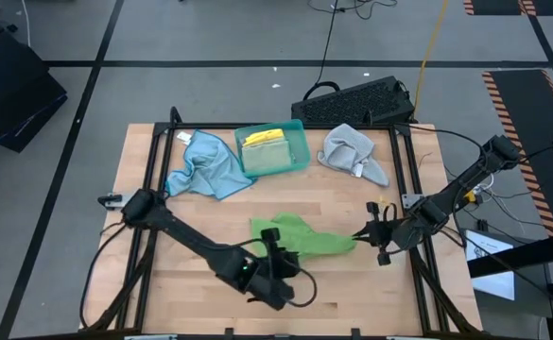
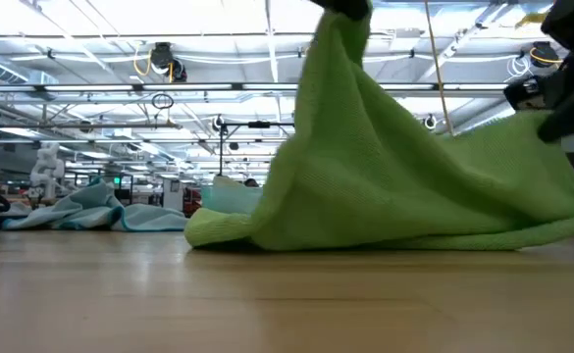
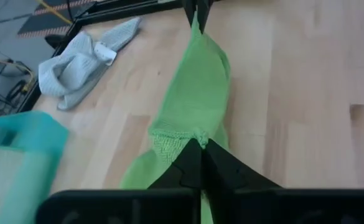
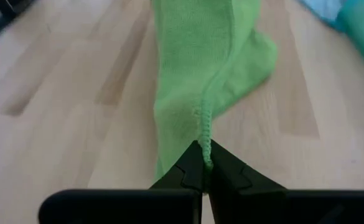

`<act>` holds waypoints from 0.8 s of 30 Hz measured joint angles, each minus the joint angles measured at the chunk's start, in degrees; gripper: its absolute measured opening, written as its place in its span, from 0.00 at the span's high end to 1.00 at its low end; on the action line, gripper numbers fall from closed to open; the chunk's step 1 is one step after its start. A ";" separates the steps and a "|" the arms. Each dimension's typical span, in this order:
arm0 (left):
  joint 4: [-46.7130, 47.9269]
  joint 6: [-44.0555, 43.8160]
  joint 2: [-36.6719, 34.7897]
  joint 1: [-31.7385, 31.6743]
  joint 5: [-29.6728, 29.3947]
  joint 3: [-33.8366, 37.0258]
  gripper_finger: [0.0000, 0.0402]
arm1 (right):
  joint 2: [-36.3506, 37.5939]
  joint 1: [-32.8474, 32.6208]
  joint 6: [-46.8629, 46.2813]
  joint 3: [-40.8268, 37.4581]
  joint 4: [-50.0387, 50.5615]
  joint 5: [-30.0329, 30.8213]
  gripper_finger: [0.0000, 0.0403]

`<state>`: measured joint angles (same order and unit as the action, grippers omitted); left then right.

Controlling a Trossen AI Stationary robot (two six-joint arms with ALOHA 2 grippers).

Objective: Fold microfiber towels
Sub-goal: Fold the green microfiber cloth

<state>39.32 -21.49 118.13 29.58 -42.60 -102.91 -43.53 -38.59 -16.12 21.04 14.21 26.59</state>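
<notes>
Towels lie spread over the wooden surface (image 1: 200, 236): a light blue towel (image 1: 203, 165) crumpled just left of the teal tray (image 1: 300, 142), which holds a yellow towel (image 1: 265, 140), and a grey towel (image 1: 352, 153) to the tray's right. Nearer the front, below the tray, the green towel (image 1: 304, 236) is stretched between both arms. The left gripper (image 1: 274, 236) pinches its left end with fingers closed; the right gripper (image 1: 363, 233) clamps its right end.
</notes>
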 joint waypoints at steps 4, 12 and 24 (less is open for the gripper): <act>5.05 -4.70 -0.55 1.71 -0.31 0.01 0.99 | 0.15 -0.02 2.73 -0.02 -3.25 0.43 0.99; 7.43 -11.12 -0.53 5.18 -1.02 4.91 0.99 | 0.09 -0.02 4.82 -0.04 -4.80 4.32 0.99; 14.73 7.68 -16.53 -1.97 -13.09 5.20 0.99 | 0.75 9.53 51.85 1.25 -57.71 20.18 0.99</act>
<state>54.05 -13.81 101.60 27.61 -55.69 -97.71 -42.78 -29.07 35.73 22.29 -43.50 46.77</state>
